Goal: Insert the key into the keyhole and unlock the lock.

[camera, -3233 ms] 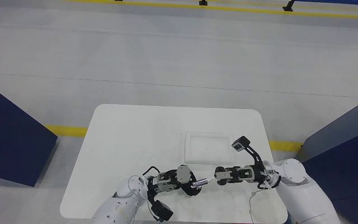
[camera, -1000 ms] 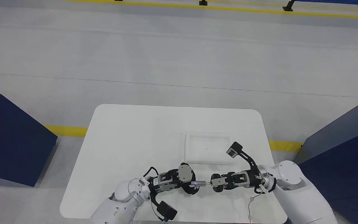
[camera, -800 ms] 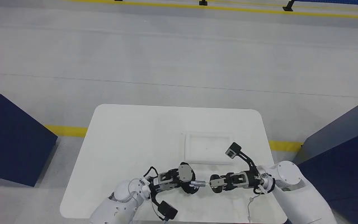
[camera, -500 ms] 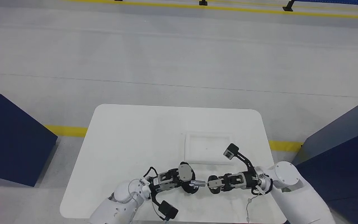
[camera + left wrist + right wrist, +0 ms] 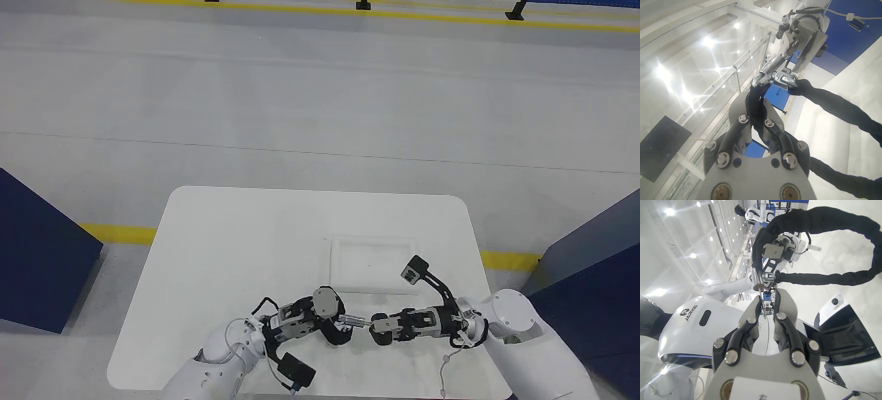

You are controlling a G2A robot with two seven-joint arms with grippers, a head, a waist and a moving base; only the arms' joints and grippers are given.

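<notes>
Key: We see the key (image 5: 762, 306) edge-on as a thin flat blade. Its tip is in the end of the lock's silver barrel and its other end lies between the right gripper's fingers.
Keyhole: The keyhole (image 5: 758, 287) is in the barrel's round end face, which is turned toward the right gripper, and the blade meets it there. We cannot tell how deep the blade sits.
Lock: The lock (image 5: 756, 278) (image 5: 770, 66) is a short shiny barrel held off the table between the two grippers.
Cable: A thick cable (image 5: 874, 249) (image 5: 838, 108) in a black fabric sleeve loops out from the lock and back. Its metal end sits against the barrel, and we cannot tell whether it is latched.
Right gripper: The right gripper (image 5: 768, 297) (image 5: 380, 328) has its fingers a little apart. The key lies along one finger, and we see a gap between the key and the other finger.
Left gripper: The left gripper (image 5: 757, 92) (image 5: 335, 328) is clamped on the lock, with sleeve fabric bunched between its fingers.
Place: In the top view, the two grippers meet nose to nose above the near edge of the table (image 5: 240, 250).
Tray: A shallow white tray (image 5: 370, 262) lies on the table just beyond the grippers.
Surroundings: We see grey floor with a yellow line (image 5: 120, 233) and a blue panel (image 5: 40, 260) at each side.
</notes>
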